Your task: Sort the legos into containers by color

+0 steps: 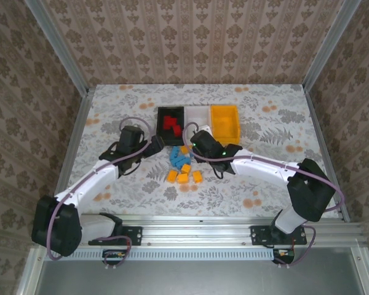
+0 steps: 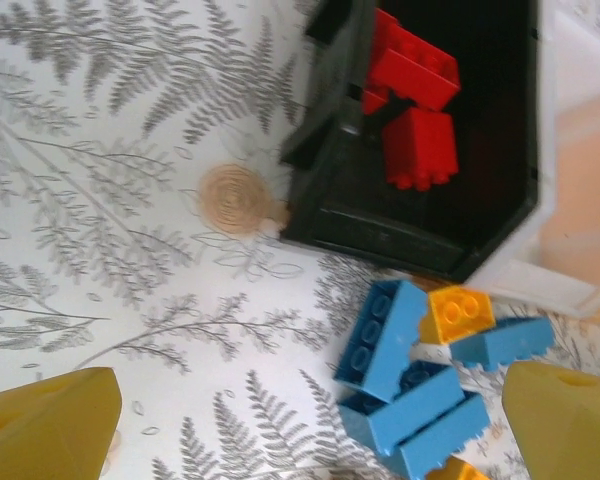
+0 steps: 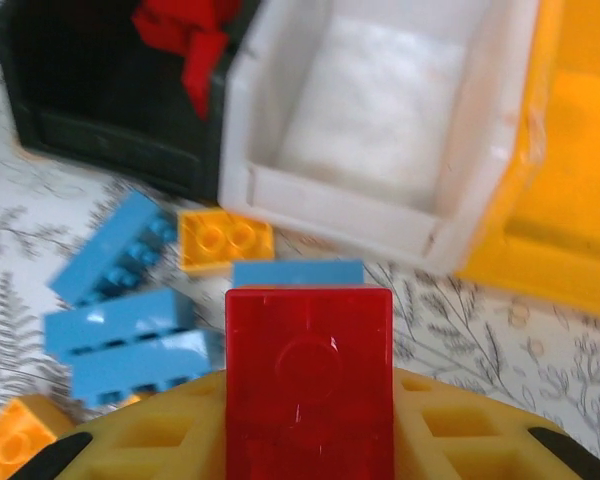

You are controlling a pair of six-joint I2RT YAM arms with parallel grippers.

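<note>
Red brick [image 3: 308, 380], pinched between the yellow fingers of the right gripper [image 3: 308, 430]; beyond it blue bricks [image 3: 130, 340], one orange brick [image 3: 225, 240], then black bin [image 3: 100, 135], white bin [image 3: 330, 200], orange-yellow bin [image 3: 570, 230]. Left wrist: left gripper [image 2: 305, 420] spread wide above the blue bricks; red bricks [image 2: 420, 100] inside the black bin. Top: bins side by side, black leftmost, loose bricks just before them on the table [image 1: 264, 184].
</note>
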